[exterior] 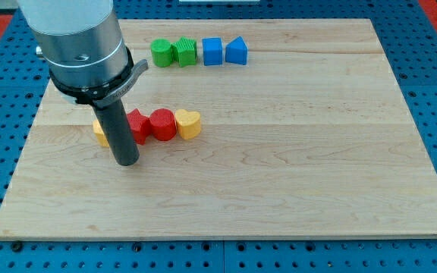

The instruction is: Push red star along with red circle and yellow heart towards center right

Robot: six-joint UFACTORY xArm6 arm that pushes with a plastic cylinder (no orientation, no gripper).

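Note:
A red star point(138, 124), a red circle point(162, 123) and a yellow heart point(189, 123) lie touching in a row at the board's left middle. My tip point(128, 161) rests on the board just below and slightly left of the red star. The dark rod rises in front of the star's left side. A yellow block point(100, 132) sits left of the rod, partly hidden; its shape cannot be made out.
A row of blocks lies near the view's top: a green circle point(161, 52), a green star point(185, 52), a blue cube point(212, 51) and a blue triangular block point(237, 51). The wooden board point(294, 152) sits on a blue perforated table.

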